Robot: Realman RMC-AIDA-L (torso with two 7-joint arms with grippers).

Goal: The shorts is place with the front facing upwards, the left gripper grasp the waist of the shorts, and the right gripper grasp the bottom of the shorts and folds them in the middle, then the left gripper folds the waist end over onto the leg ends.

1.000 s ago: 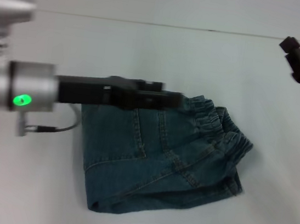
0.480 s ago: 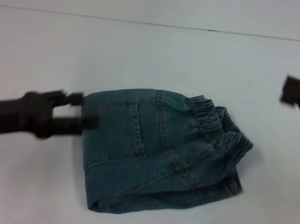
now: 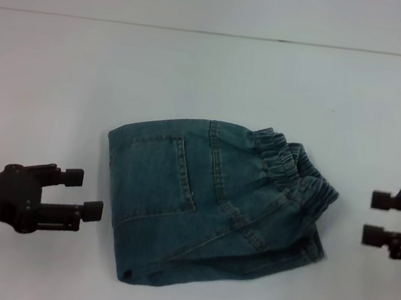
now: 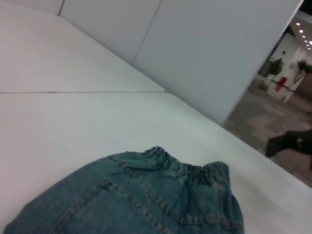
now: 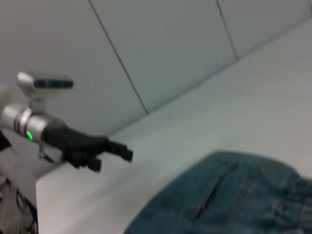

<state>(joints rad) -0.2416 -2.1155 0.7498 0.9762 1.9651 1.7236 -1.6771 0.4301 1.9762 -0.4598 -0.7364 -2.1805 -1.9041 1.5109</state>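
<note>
Two black claws, left gripper (image 3: 82, 194) and right gripper (image 3: 377, 218), flank the folded blue-green denim shorts (image 3: 212, 203) on the white table (image 3: 195, 75), both spread and empty; ruffled waist (image 3: 294, 170) toward the right.

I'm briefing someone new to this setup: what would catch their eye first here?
The shorts, folded into a blue denim bundle mid-table with the ruffled waist on the robot's right. Flanking it, clear of the cloth, are the left gripper and the right gripper, both with open jaws.
</note>
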